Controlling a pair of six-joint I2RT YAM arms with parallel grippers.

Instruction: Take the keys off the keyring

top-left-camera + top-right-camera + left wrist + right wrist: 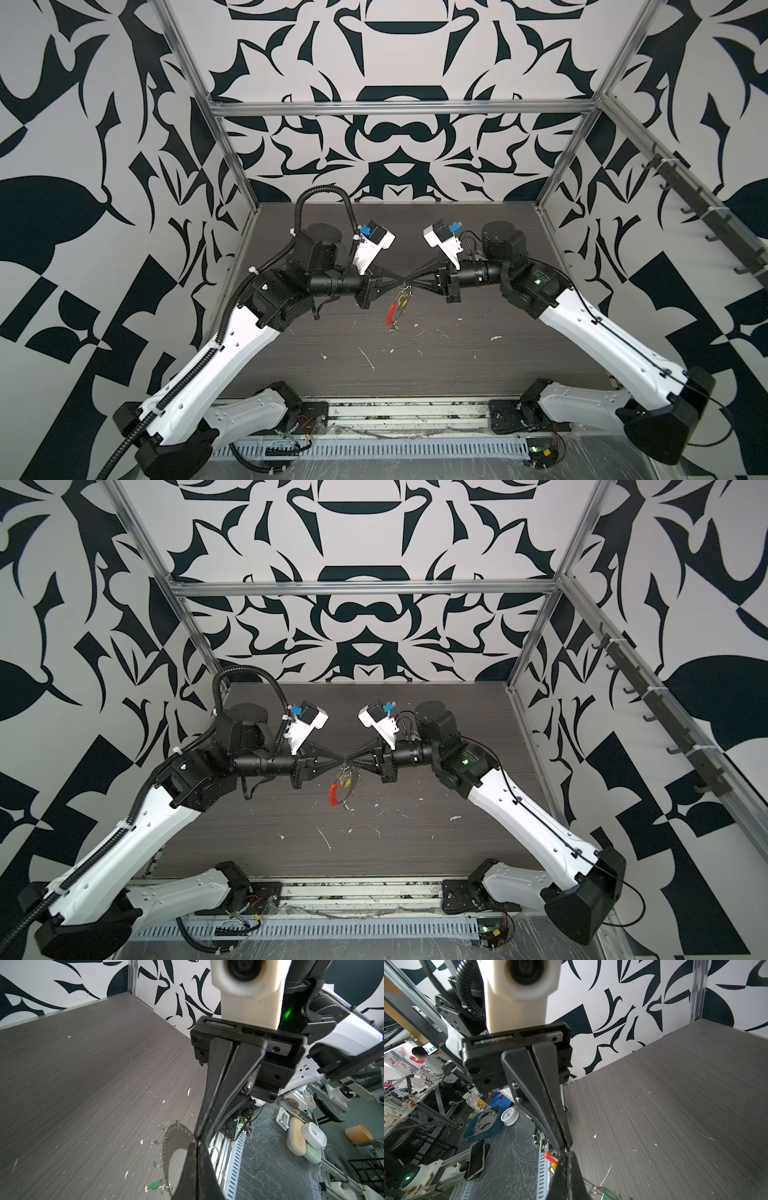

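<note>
In both top views we saw one keyring [391,312] [333,794], a thin hoop with one arc in red. It hung over the middle of the table [457,365] from the spot where the left gripper [400,281] and right gripper [409,281] met tip to tip. Both were pressed fully closed, and we could not tell which of them had the hoop. One yellow key [402,300] hung near its top, and several white scraps [368,359] lay on the dark wood below. In the left wrist view the keyring [168,1147] showed as a grey band edged with small holes, with one green key [154,1185] at its low end. The left gripper [197,1146] hid the band's far side, and the right gripper [199,1136] with its camera mount blocked much of the scene. In the right wrist view the left gripper [568,1146] touched the right gripper [566,1152]. Only the red part of the keyring [550,1156] showed beside them, and the green key [607,1193] hung with its metal loops. We counted two keys.
</note>
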